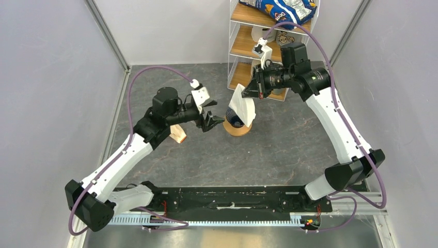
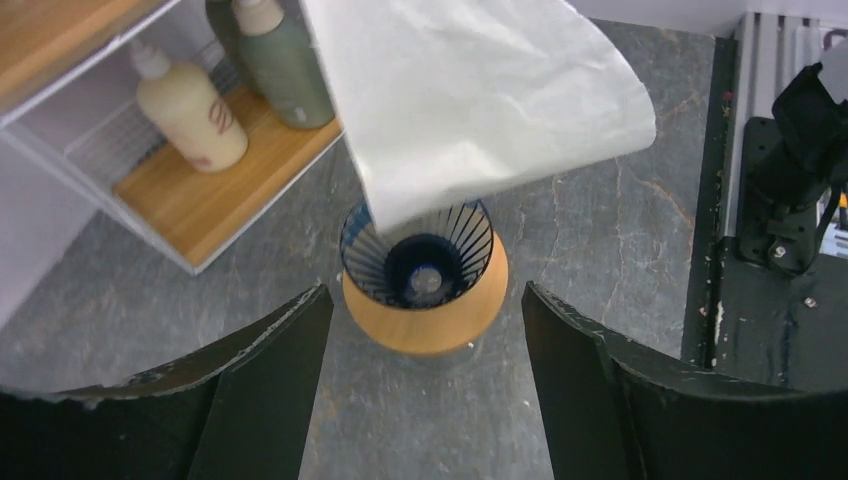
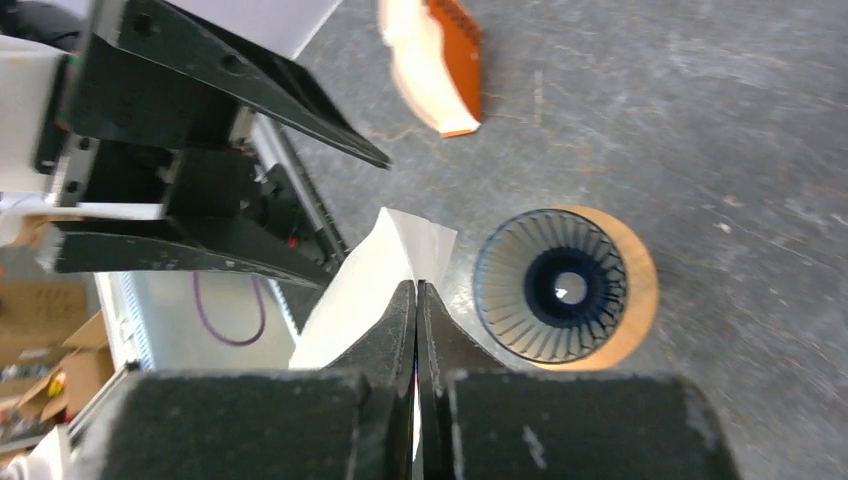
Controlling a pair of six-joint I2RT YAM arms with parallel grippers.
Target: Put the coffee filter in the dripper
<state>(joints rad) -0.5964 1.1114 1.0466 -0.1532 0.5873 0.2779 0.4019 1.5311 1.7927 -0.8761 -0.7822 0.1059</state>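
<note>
status: placement not complete

the thin white paper cone coffee filter [image 1: 243,107] is off the table. it is pinched at one edge by the right gripper [image 3: 417,292], whose jaws are pressed together on the paper with no gap visible. the coffee filter hangs tilted, over and just beside the small dark blue ribbed funnel-shaped dripper [image 2: 420,258]. in the left wrist view its lower edge overlaps the far rim of the dripper; whether paper touches rim cannot be told. no paper lies inside the funnel: ribs and centre hole show bare in both wrist views.

the dripper stands upright, mouth up, seated in the flat orange-brown wooden ring [image 2: 425,325] on the dark grey stone-patterned table [image 1: 289,150].

the left gripper [image 1: 213,123] faces the dripper from the left, near it but not touching, with its jaws spread and nothing between them.

the thick cream-and-tan wedge-shaped paper stack [image 1: 178,135] lies on the table under the left arm, apart from the dripper.

done, judged from position: one coffee filter is in the grip and has been brought to the dripper.

remaining, as a judgement:
- centre the point of the coffee filter over the hole
- lower it until the paper rests against the ribs
- part the right jaws and clear the arm

the paper looks flat, not opened, so it may lean on the rim instead of seating
</note>
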